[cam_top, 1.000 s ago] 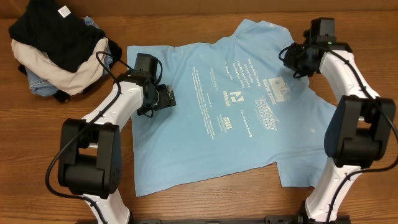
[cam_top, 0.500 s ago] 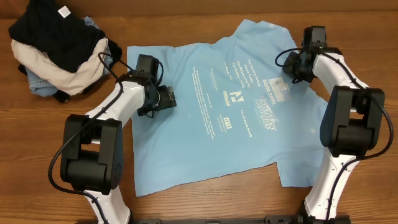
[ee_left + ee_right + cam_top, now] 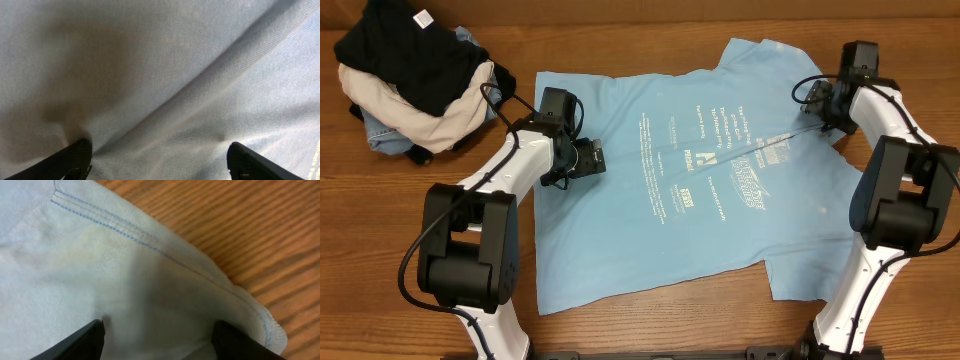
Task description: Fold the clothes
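Observation:
The clothes, a light sky-blue T-shirt point(image 3: 700, 230) with small white print, lie spread flat on the wooden table point(image 3: 650, 335). My left gripper point(image 3: 592, 158) rests on the shirt's left part, near its left edge. In the left wrist view the left gripper point(image 3: 160, 162) is open, with creased cloth point(image 3: 165, 75) beneath the wide-apart fingers. My right gripper point(image 3: 817, 103) is at the shirt's upper right, by the sleeve. The right wrist view shows the right gripper point(image 3: 160, 340) open over the stitched sleeve hem point(image 3: 150, 245), holding nothing.
A pile of other garments sits at the table's far left corner: a black one with a white tag point(image 3: 410, 50) on top of a cream one point(image 3: 425, 118). Bare wood point(image 3: 240, 225) lies just beyond the sleeve hem.
The right gripper moved right, dragging the shirt's upper part that way, then opened and let go of the cloth. The left gripper stayed in place.

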Robot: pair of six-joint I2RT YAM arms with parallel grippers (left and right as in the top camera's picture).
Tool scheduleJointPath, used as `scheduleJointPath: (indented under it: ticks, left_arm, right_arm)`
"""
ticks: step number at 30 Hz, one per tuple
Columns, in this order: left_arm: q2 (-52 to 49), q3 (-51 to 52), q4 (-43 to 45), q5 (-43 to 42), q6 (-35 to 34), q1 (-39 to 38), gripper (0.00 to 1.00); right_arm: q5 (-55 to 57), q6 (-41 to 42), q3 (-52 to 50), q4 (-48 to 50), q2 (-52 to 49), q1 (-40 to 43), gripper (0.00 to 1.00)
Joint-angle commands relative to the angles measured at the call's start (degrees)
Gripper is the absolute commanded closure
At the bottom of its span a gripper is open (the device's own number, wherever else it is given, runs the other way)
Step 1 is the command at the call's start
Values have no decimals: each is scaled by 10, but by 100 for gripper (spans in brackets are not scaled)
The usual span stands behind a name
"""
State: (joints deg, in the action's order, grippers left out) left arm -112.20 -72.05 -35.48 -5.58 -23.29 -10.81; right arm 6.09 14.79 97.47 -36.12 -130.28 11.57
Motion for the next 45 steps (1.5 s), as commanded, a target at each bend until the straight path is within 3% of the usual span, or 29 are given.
scheduleJointPath:
  ticks: [1, 4, 8, 10, 13, 15, 17, 23, 34, 37, 39, 40, 45]
  left_arm:
    - [-18, -3, -4, 18, 21, 0, 10]
    - [-18, -5, -4, 18, 22, 0, 9]
    - [-18, -11, 0, 43, 25, 0, 10]
    - [-18, -11, 0, 42, 25, 0, 10]
    - [-18, -11, -2, 43, 25, 0, 9]
    - [-18, -11, -4, 43, 25, 0, 8]
    - [-18, -11, -5, 43, 25, 0, 8]
    - [-18, -11, -3, 46, 25, 0, 7]
    - [-18, -11, -3, 56, 26, 18, 7]
    - [-18, -11, -7, 44, 41, 17, 7]
    - [-17, -12, -10, 38, 40, 17, 7]
    - [-15, -16, -12, 39, 40, 17, 8]
    - [-11, -91, -61, 42, 45, 9, 11]
  right_arm:
    - [39, 3, 95, -78, -8, 9, 19]
    - [44, 4, 169, -164, -4, 9, 16]
    - [44, 81, 252, -354, 17, 9, 14]
    - [42, 125, 245, -443, 18, 10, 28]
    - [42, 135, 203, -485, 18, 10, 56]
    - [44, 153, 163, -482, 18, 15, 69]
    - [42, 155, 123, -462, 18, 23, 73]
    - [42, 155, -29, -335, 18, 39, 72]
    - [43, 185, -52, -351, 18, 134, 72]
    - [30, 184, -44, -359, 24, 125, 62]
    - [28, 183, -39, -362, 42, 124, 40]
    - [24, 183, -32, -362, 60, 124, 34]
    - [-136, 107, 39, -359, 150, 121, 27]
